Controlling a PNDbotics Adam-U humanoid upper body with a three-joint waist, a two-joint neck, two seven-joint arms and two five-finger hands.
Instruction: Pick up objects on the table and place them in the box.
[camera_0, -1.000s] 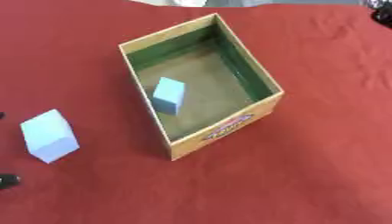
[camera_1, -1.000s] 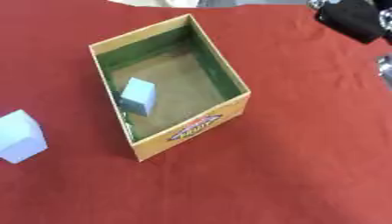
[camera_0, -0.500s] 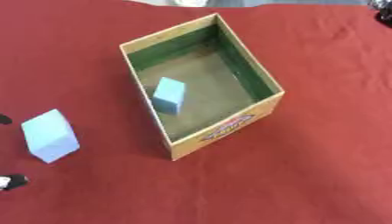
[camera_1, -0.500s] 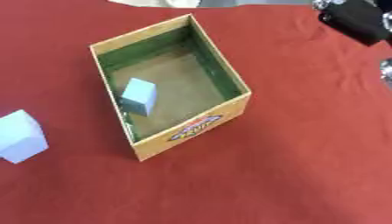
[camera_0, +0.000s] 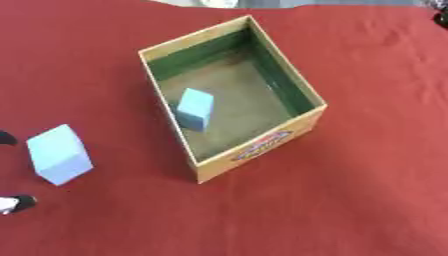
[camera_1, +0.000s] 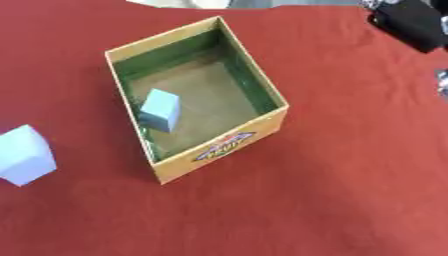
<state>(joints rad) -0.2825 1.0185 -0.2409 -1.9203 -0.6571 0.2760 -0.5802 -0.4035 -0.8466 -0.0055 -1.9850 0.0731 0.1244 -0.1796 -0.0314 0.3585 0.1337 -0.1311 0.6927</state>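
Note:
An open cardboard box (camera_0: 262, 145) with a green inner lining stands in the middle of the red cloth. Inside it, a light blue block (camera_0: 194, 108) leans against the left wall. A second light blue block (camera_0: 59, 154) stands on the cloth to the left of the box. Of my left hand, only two dark fingertips (camera_0: 17, 202) show at the left edge. One is left of the outer block, level with its upper part, and one below it, spread apart and not touching it. My right hand (camera_1: 409, 21) is a dark shape at the top right corner, far from the box.
The red tablecloth (camera_1: 350, 190) covers the whole table, with wide bare stretches in front of and to the right of the box. A small silver part (camera_1: 443, 80) shows at the right edge.
Almost nothing. The left hand's lower fingertip shows slightly further in from the left edge. The box and both blocks have stayed put.

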